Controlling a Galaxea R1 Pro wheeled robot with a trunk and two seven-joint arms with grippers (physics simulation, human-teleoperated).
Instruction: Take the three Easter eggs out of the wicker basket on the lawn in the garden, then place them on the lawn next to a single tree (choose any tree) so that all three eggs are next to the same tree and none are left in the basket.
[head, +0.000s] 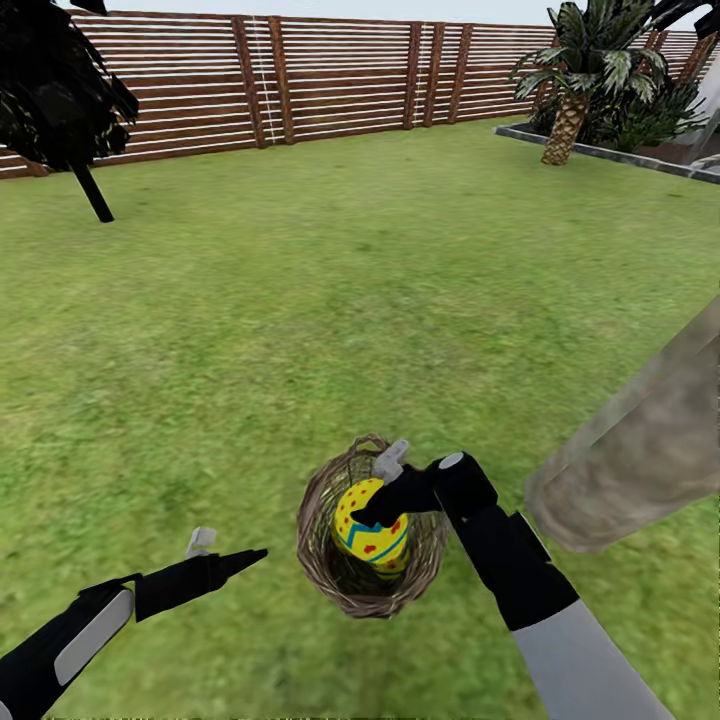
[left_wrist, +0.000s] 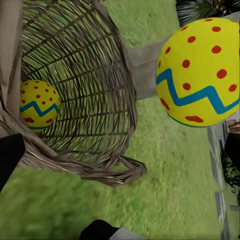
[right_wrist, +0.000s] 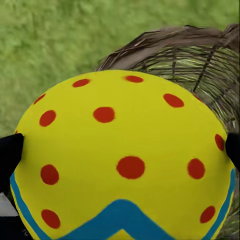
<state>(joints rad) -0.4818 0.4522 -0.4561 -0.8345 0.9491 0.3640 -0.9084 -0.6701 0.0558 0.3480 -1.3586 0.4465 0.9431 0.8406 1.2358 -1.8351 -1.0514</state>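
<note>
the right gripper (head: 385, 500) pinches one egg (head: 367, 520) over the basket (head: 330, 570), its dark fingertips (right_wrist: 10, 152) pressed on opposite sides of the shell. a second egg (left_wrist: 37, 105) lies on the basket floor; whether a third hides beneath cannot be told. the basket sits on the lawn (head: 300, 300) at about 6 o'clock in the head view, and a pale tree trunk (head: 640, 450) leans in at 4 o'clock, near it. to do this lift well, i judge the arm should rise straight until the egg clears the rim, then swing toward the trunk and lower it to the grass before letting go. the left gripper (head: 225, 550) hangs at 7 o'clock beside the basket, fingers spread, holding nothing.
</note>
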